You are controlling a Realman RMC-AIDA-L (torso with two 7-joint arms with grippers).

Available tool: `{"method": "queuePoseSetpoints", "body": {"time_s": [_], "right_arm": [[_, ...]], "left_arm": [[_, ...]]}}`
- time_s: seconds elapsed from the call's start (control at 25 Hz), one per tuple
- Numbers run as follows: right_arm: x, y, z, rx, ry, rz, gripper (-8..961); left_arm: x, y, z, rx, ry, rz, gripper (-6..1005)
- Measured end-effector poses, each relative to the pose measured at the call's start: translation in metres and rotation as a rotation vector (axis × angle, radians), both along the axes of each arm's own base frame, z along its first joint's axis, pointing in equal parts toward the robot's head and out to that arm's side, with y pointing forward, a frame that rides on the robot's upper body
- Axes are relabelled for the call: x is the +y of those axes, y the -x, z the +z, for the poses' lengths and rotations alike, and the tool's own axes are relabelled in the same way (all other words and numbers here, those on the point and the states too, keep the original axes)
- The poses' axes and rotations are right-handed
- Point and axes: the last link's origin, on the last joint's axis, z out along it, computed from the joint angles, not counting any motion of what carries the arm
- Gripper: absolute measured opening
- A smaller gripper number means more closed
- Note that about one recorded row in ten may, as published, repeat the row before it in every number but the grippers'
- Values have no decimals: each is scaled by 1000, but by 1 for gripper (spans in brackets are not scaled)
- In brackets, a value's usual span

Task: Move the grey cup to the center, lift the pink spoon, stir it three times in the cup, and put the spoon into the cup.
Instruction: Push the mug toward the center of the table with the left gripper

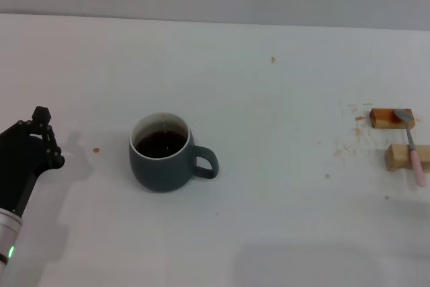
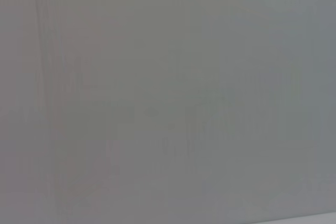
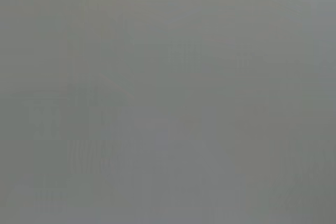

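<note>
White table fills nearly the whole head view, its far edge running along the top under a grey wall. Wide bare room lies all around the grey cup, which stands upright a little toward nine o'clock of the middle, loop handle pointing to three o'clock, dark liquid inside. Black left gripper sits at the nine o'clock edge, near the cup but apart from it, touching nothing; how far its fingers are spread I cannot tell. Two small wooden blocks lie at the three o'clock edge, well apart from the cup, brown crumbs scattered beside them. Resting across both blocks is the pink spoon, metal bowl toward twelve o'clock, pink handle toward six. Both wrist views show only blank grey.
</note>
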Motion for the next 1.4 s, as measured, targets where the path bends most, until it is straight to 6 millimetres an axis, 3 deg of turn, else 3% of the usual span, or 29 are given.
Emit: {"method": "queuePoseSetpoints", "body": {"time_s": [0.68, 1.16, 1.4], "right_arm": [[0, 1, -1, -6, 10, 6, 816], [-1, 0, -1, -6, 10, 3, 817], [0, 0, -1, -6, 10, 4, 816]], "left_arm": [[0, 2, -2, 4, 16, 11, -2], [-10, -19, -40, -7, 205, -65, -2], [-7, -27, -49, -7, 251, -81, -2]]}}
